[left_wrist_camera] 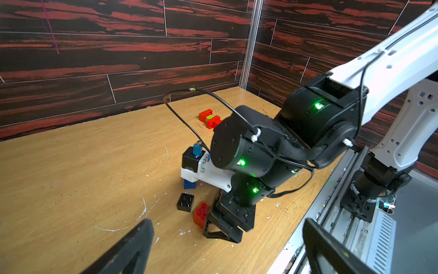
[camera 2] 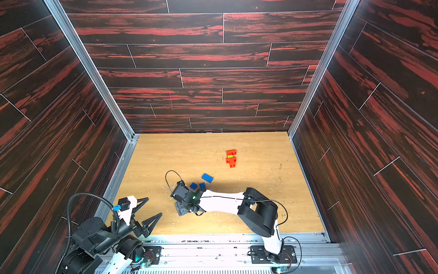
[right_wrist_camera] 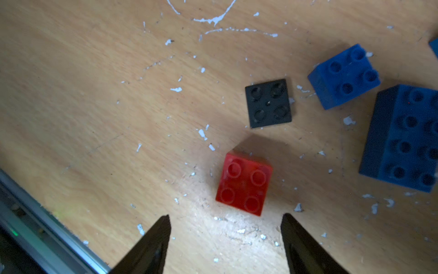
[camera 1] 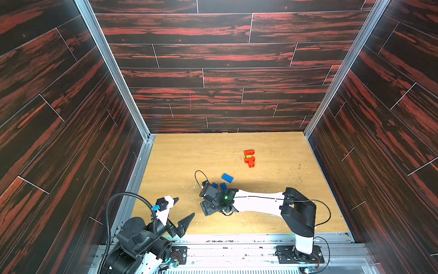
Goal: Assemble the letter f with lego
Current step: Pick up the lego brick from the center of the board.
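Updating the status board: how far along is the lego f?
Done: a short red-and-green cluster sits together on the table; it already has an f shape. In hand: nothing. The right gripper hovers open by a loose red brick; the left gripper is open, away from the bricks. Left: the black brick and blue bricks lie loose.

Surface (camera 1: pixel 180 154): pale wood-grain board, scuffed, marked with white scratches and flecks (right_wrist_camera: pixel 214 20) (clearest in the right wrist view).
Walls (camera 1: pixel 213 57): dark panels streaked red, on three sides.
Corner posts (camera 1: pixel 113 68): bare aluminium, upright at both back corners.
Front rail (camera 1: pixel 237 249): grey metal, along the near edge.
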